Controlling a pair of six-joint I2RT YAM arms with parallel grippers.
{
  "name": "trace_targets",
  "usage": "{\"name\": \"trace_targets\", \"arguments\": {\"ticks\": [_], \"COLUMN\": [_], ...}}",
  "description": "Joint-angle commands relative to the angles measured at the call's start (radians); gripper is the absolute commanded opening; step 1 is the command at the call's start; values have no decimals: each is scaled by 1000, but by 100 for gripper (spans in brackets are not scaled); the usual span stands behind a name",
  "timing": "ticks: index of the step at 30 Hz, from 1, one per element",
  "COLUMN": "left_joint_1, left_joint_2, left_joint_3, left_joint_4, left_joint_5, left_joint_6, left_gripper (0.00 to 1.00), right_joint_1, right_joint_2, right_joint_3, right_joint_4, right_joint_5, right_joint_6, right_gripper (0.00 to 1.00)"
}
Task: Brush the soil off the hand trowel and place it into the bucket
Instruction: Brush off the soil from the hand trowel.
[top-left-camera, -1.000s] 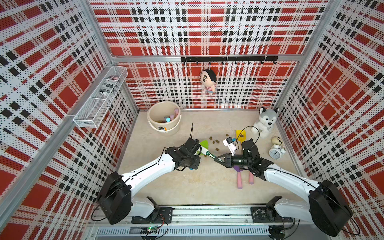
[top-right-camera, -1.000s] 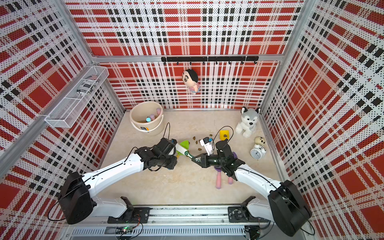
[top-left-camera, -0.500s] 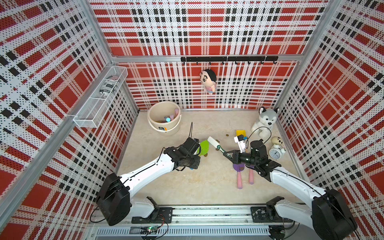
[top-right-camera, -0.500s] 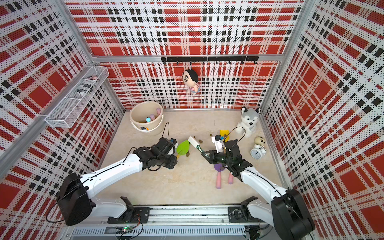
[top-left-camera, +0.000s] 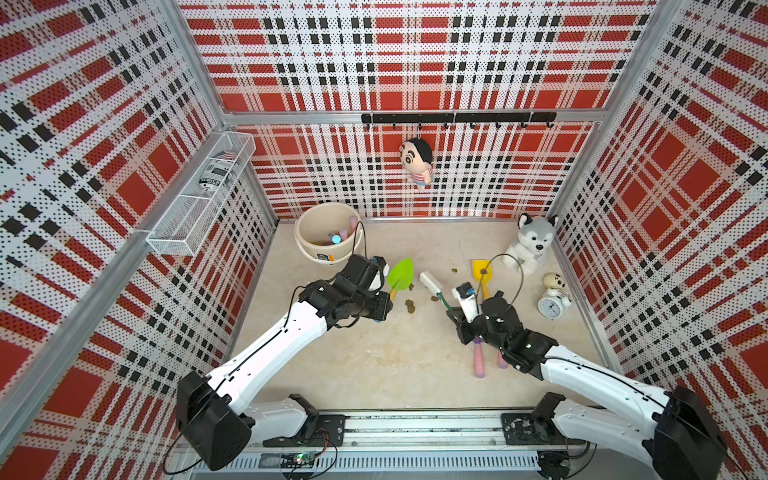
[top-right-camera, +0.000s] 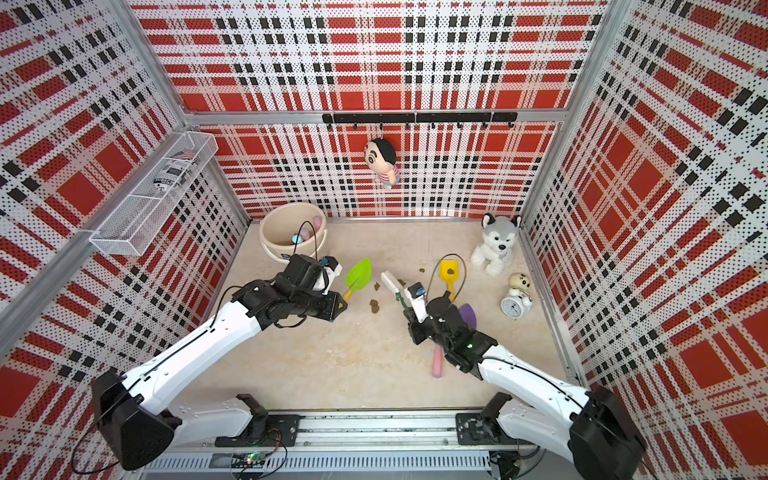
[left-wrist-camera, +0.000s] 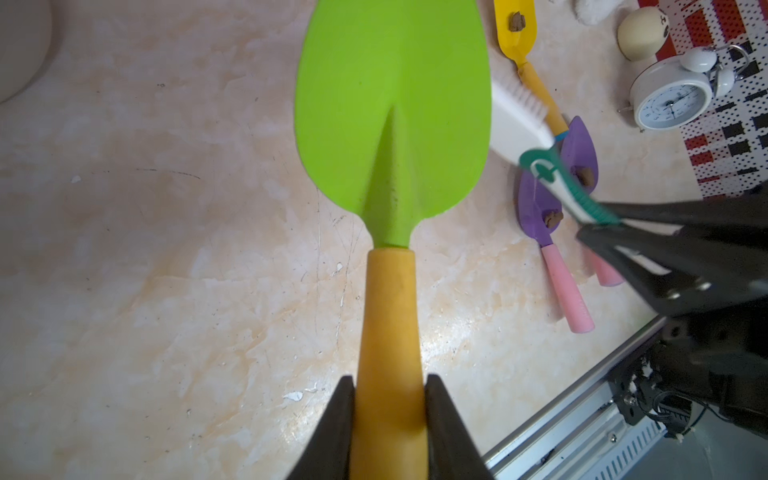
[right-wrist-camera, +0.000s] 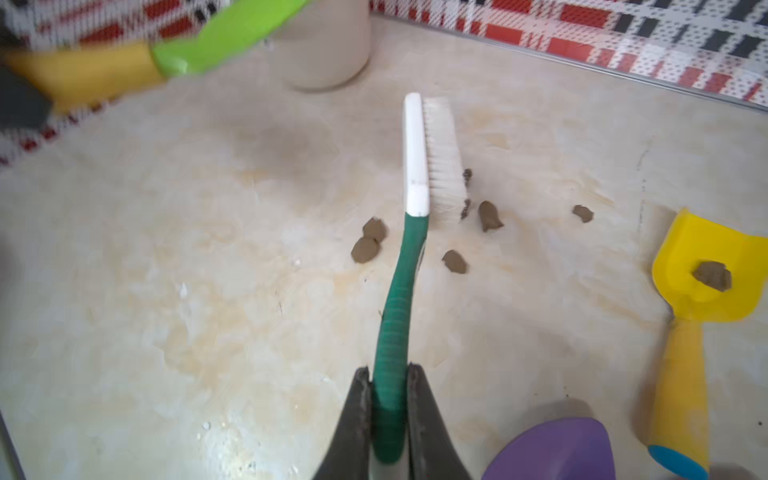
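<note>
At the upper left of the floor in both top views, your bucket (top-left-camera: 300, 245) stands open, with a few pastel handles (top-left-camera: 345, 232) already inside. Just below it, the left gripper (left-wrist-camera: 390, 377) is clamped on the yellow handle of the green hand trowel (left-wrist-camera: 392, 104). That grip leaves the blade free for brushing, and in the left wrist view its face looks clean. Right of the blade, the soil (top-left-camera: 410, 305) lies as loose lumps on the floor, so I judge the brushing about done. Next comes the brush (right-wrist-camera: 415, 166), clear of the blade, its green stem pinched in the closed right gripper (right-wrist-camera: 388, 374). Further right, a yellow trowel (top-left-camera: 482, 270), purple trowels (left-wrist-camera: 532, 203), a husky plush (top-left-camera: 532, 245) and an alarm clock (top-left-camera: 552, 305) sit off your route. Only the handles in the bucket may snag the blade.
</note>
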Motion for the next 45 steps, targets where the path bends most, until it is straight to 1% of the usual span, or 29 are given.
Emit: {"name": "trace_targets", "arguments": {"ticks": [1, 5, 7, 9, 12, 17, 22, 27, 33, 36, 39, 42, 45], "left_joint_1": [10, 11, 12, 12, 11, 11, 12, 12, 15, 16, 18, 19, 19], "left_joint_2": [18, 36, 41, 45, 50, 56, 56, 45, 29, 25, 27, 37, 44], "left_joint_3": [15, 5, -1, -10, -24, -35, -38, -42, -31, -13, -3, -8, -15], "left_joint_4": [-71, -76, -77, -77, -79, -83, -83, -86, -87, -92, -96, -97, -97], "left_joint_5": [28, 33, 35, 35, 28, 1, 4, 0, 16, 25, 32, 32, 25], "left_joint_6": [35, 41, 42, 44, 48, 54, 55, 55, 46, 45, 45, 46, 45], "left_gripper": [0, 0, 0, 0, 0, 0, 0, 0, 0, 0, 0, 0, 0], "right_joint_1": [122, 258, 321, 363, 397, 433, 433, 419, 351, 353, 384, 434, 482], "right_joint_2": [53, 113, 135, 153, 169, 183, 192, 166, 147, 165, 216, 272, 318], "right_joint_3": [65, 101, 103, 99, 107, 101, 95, 49, -14, -37, -32, -30, -39], "right_joint_4": [-42, -37, 2, 45, 95, 174, 215, 318, 296, 294, 291, 377, 512], "right_joint_5": [223, 389, 493, 572, 641, 697, 769, 860, 880, 871, 892, 919, 928], "right_joint_6": [-241, -406, -508, -587, -667, -775, -820, -887, -832, -831, -848, -956, -1115], "right_gripper": [0, 0, 0, 0, 0, 0, 0, 0, 0, 0, 0, 0, 0]}}
